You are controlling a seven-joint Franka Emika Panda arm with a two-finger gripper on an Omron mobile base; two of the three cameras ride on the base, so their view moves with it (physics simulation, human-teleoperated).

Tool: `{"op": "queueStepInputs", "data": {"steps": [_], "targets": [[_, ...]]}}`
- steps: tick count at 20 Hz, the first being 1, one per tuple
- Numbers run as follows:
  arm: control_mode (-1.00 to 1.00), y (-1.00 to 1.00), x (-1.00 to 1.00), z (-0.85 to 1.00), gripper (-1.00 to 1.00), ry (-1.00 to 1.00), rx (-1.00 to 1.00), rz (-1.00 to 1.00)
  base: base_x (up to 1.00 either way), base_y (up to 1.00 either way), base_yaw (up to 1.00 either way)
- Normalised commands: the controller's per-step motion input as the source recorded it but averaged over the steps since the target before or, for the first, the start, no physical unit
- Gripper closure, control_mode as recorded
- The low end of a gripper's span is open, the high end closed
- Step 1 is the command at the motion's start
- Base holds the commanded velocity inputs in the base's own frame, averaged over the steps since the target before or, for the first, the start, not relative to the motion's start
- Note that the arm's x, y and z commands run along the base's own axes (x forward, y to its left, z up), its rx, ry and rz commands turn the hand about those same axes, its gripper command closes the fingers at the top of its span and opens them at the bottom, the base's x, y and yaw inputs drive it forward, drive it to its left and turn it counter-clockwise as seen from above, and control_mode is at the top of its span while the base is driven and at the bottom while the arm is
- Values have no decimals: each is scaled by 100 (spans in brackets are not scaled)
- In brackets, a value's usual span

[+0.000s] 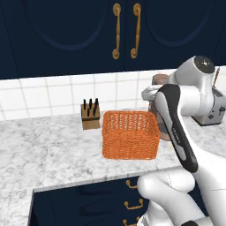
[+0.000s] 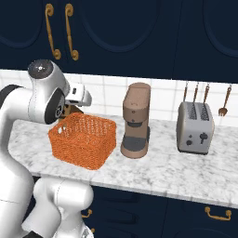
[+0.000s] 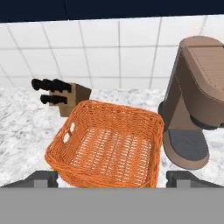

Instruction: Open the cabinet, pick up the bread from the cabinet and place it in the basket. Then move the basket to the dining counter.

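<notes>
Basket (image 1: 130, 135) upright, mouth up — long axis along counter (image 1: 44, 145). Cabinet (image 1: 128, 31) — 2 doors closed. Gripper (image 3: 112, 179) spread wide.

In the left base view, the arm (image 1: 176, 128) hides most of the coffee machine (image 1: 159, 80) at 2 o'clock, and the toaster (image 1: 215, 110) runs off the right edge. The cabinet (image 1: 66, 35) doors are cropped at top. In the hand view, the coffee machine's right side is cut off.

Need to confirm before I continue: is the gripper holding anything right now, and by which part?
Nothing is held. The gripper is open, its fingertips wide apart above the empty basket, touching nothing.
</notes>
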Motion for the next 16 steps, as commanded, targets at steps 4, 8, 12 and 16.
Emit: {"op": "queueStepInputs", "data": {"steps": [4, 8, 12, 16], "targets": [[-100, 22, 23, 91, -100, -17, -5, 0, 0, 0, 0], [-100, 14, 35, 96, -100, 0, -9, -4, 0, 0, 0], [-100, 0, 37, 92, -100, 3, -9, -1, 0, 0, 0], [-100, 1, 36, 54, -100, -19, -5, -11, 0, 0, 0]]}}
